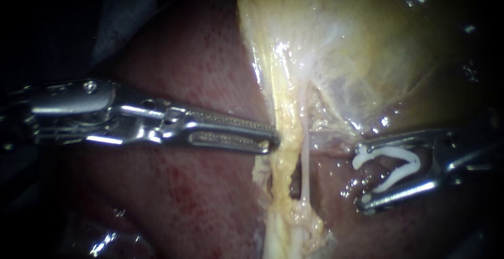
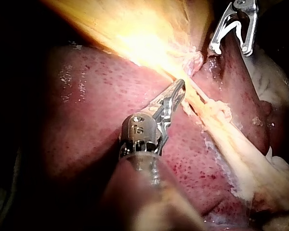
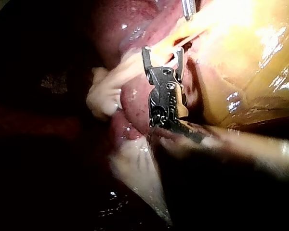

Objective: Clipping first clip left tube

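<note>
Position: tube (image 1: 304,156), thin and pale, running below gallbladder (image 1: 357,38), just right of yellow strand (image 1: 281,154), over liver (image 1: 199,196). Left instrument (image 1: 274,139): jaws closed on yellow strand's left edge. Right instrument (image 1: 361,176): jaws spread, holding 1 white clip (image 1: 396,154) between them, right of tube, near, not touching.

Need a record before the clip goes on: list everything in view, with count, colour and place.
liver: one, dark red, beneath everything
gallbladder: one, yellowish and glistening, at the upper right of the endoscope view
fatty strand: one, yellow, running down from the gallbladder
tube: one clearly seen, thin and pale, right of the strand
clip: one, white, held in the right instrument
left instrument: one, silver, shut on the strand's left edge
right instrument: one, silver, carrying the clip, right of the tube and apart from it
</note>
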